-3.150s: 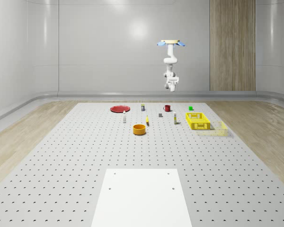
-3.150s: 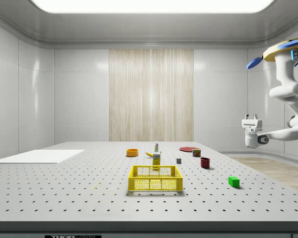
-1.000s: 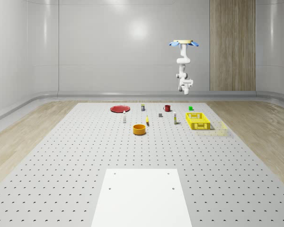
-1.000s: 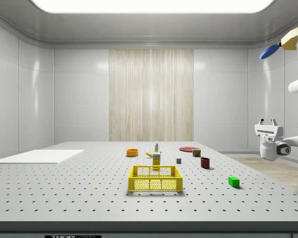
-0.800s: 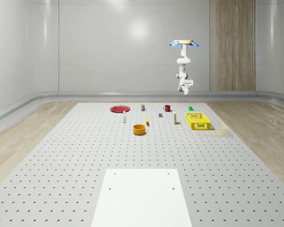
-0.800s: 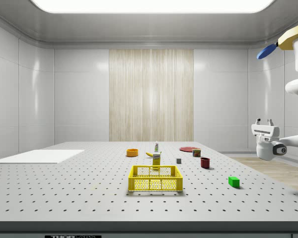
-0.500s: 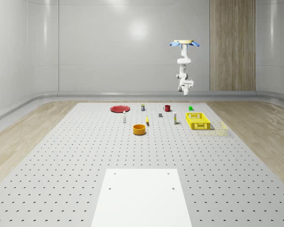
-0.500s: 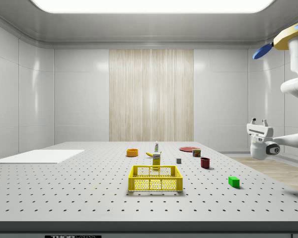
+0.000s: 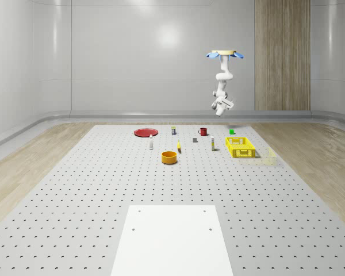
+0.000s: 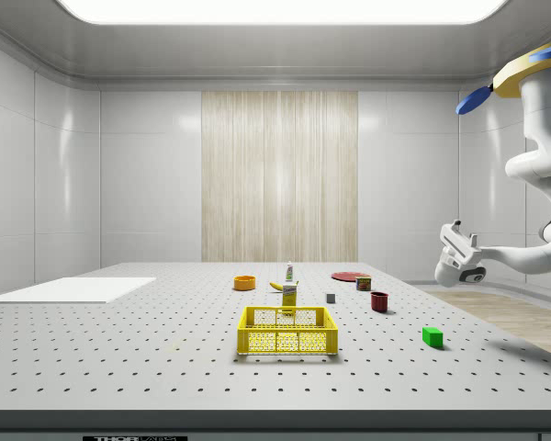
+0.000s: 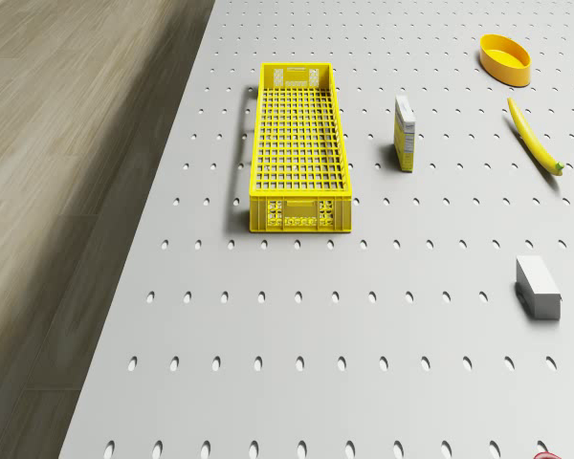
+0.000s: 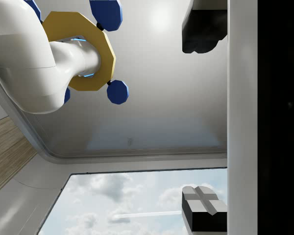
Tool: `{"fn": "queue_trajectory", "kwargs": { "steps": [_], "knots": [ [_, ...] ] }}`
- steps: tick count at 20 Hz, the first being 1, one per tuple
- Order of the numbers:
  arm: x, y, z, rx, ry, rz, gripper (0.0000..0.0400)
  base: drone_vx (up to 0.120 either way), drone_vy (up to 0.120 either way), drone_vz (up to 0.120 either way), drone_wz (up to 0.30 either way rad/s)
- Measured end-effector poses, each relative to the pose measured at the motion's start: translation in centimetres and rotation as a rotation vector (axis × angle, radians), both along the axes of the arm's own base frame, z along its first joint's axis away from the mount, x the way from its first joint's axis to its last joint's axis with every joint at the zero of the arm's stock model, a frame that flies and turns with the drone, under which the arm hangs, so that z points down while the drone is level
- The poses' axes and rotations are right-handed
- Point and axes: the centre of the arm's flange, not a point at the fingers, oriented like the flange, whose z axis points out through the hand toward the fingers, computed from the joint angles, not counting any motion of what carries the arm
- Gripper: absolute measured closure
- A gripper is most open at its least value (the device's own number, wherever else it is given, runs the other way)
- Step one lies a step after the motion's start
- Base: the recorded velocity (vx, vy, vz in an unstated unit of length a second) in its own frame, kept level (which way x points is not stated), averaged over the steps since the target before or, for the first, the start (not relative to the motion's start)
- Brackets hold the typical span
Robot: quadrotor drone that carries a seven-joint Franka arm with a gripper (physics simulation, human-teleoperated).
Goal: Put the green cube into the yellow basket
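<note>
Two spread fingertips (image 12: 203, 203) grip nothing as the half-cropped drone (image 10: 533, 73) hovers beyond the green cube (image 10: 432, 336).

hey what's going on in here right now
A drone carrying a white arm hovers high over the far end of the perforated table, near the green cube. Its pincer is up in the air, tilted upward with fingers apart, holding nothing. The cube sits on the table, apart from the yellow basket, so the cube has not been picked up yet.
</note>
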Motion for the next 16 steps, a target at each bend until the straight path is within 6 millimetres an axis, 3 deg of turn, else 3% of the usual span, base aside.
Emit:
{"fn": "queue_trajectory", "kwargs": {
  "steps": [4,7,11,16],
  "knots": [
    [0.1,3.1,-4.4,-0.543,-0.001,-0.018,0.0000,0.000,0.000,-0.120,0.000],
    [0.3,3.5,-9.4,-1.056,0.000,-0.037,0.0000,0.000,0.000,-0.120,0.000],
    [0.5,0.7,-14.7,-1.671,0.001,-0.059,0.0000,0.000,0.000,-0.120,0.000],
    [0.5,-3.0,-17.1,-2.125,0.003,-0.072,0.0000,0.032,0.000,-0.120,0.000]
  ]
}}
